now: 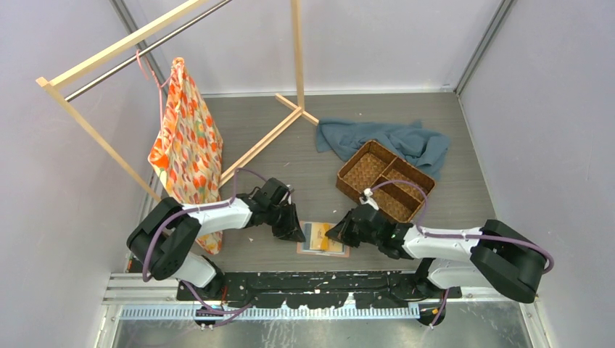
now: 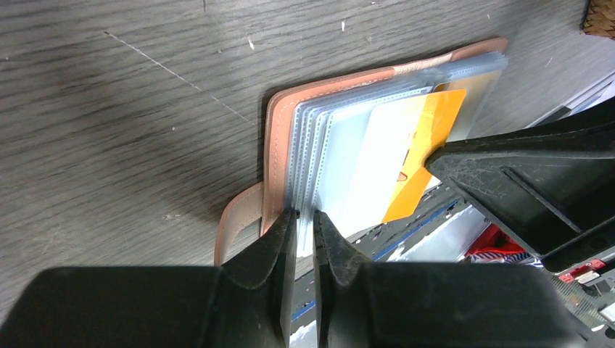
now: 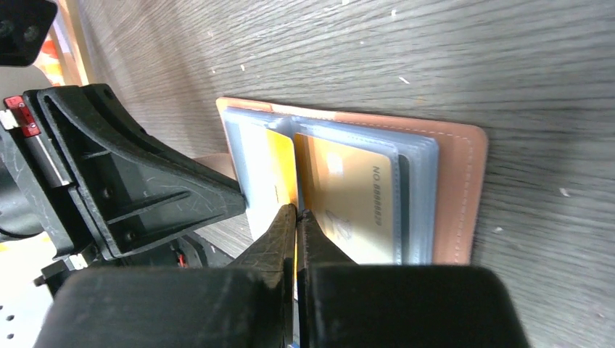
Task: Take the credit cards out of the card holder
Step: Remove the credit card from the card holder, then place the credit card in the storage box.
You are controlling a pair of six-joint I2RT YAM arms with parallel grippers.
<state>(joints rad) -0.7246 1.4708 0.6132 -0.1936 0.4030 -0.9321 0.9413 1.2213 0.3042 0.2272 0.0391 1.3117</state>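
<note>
Top view: left jaws and right jaws meet over the holder point(image 1: 323, 239), which lies open by the desk's point(image 1: 450, 210) near edge (basket point(image 1: 384, 181) close by, behind and to the right).

Left wrist: left jaws, narrow, nip the clear sleeves' point(image 2: 348, 138) edge. The holder is pink-edged, with a yellow card point(image 2: 424, 145) jutting out.

Right wrist: right jaws are closed on that card's edge, beside a gold card point(image 3: 355, 203).

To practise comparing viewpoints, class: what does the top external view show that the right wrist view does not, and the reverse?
Only top external: the woven basket, the blue cloth, the wooden rack. Only right wrist: printed digits on the tan-gold card, and the right gripper pinching the orange card. Both: the open card holder, with the left gripper at its other side.
</note>
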